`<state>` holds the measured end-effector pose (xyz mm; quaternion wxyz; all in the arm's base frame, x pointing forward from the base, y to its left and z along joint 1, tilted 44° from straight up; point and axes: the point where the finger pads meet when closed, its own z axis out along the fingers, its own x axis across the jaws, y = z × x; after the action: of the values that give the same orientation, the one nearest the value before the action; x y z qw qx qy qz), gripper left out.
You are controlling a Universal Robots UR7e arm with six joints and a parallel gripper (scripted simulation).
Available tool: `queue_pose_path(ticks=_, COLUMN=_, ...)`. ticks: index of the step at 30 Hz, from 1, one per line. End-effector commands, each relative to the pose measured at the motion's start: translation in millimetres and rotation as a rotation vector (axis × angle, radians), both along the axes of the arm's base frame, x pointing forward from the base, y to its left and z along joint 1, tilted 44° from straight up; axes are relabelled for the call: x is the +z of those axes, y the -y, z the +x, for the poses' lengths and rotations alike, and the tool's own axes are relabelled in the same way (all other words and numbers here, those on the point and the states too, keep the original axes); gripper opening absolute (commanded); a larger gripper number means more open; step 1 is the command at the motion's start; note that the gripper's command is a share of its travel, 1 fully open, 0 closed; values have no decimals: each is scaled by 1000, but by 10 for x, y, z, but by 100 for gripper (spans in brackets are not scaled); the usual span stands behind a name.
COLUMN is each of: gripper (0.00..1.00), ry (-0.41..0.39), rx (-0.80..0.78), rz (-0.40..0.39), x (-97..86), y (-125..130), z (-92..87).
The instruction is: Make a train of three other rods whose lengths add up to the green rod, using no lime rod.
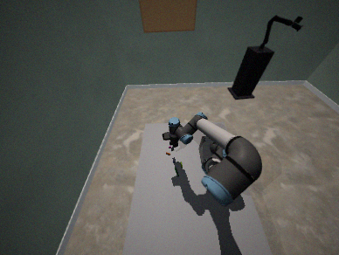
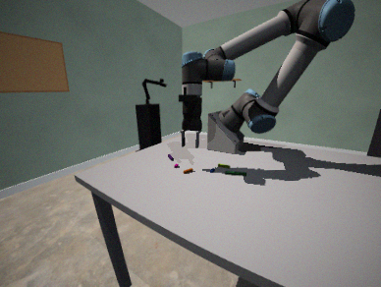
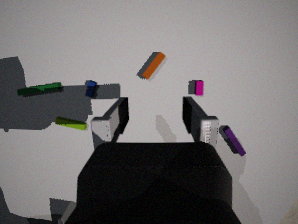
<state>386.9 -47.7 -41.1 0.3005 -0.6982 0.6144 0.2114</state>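
My gripper [image 3: 155,108] hangs open and empty above the table, also shown in the exterior view [image 2: 190,139]. In the wrist view an orange rod [image 3: 152,64] lies ahead of the fingers, a magenta rod [image 3: 197,87] to its right and a purple rod [image 3: 232,139] beside the right finger. A blue rod [image 3: 91,87] lies ahead of the left finger, the green rod [image 3: 40,88] farther left in shadow, and a lime rod [image 3: 71,123] left of the left finger. All rods lie flat and apart from one another. In the exterior view the rods sit in a loose row: purple [image 2: 170,157], magenta [image 2: 176,166], orange [image 2: 188,171], blue [image 2: 212,170], lime [image 2: 224,166], green [image 2: 236,173].
The arm's grey base block [image 2: 223,134] stands on the table behind the rods. A black pedestal with a camera arm [image 2: 148,123] stands on the floor beyond the table. The table's near edge [image 2: 162,223] runs in front.
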Motion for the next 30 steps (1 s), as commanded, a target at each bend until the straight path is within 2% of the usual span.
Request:
queue_pose_path(ticks=1, gripper=100, ry=114, rx=122, rz=-13, x=-281, y=252, z=-95)
queue_pose_path(ticks=3, gripper=100, ry=152, rx=163, rz=-17, x=-377, y=328, z=-136)
queue_pose_path(ticks=5, gripper=100, ry=152, rx=163, rz=-17, x=-377, y=328, z=-136)
queue_pose_path(ticks=12, gripper=100, ry=299, rx=321, rz=-30, x=-760, y=586, z=-335)
queue_pose_path(ticks=18, gripper=100, ry=392, rx=419, rz=-36, x=-1006, y=716, z=-487)
queue_pose_path(ticks=30, gripper=100, ry=453, rx=482, rz=-39, x=-1168, y=787, z=-595)
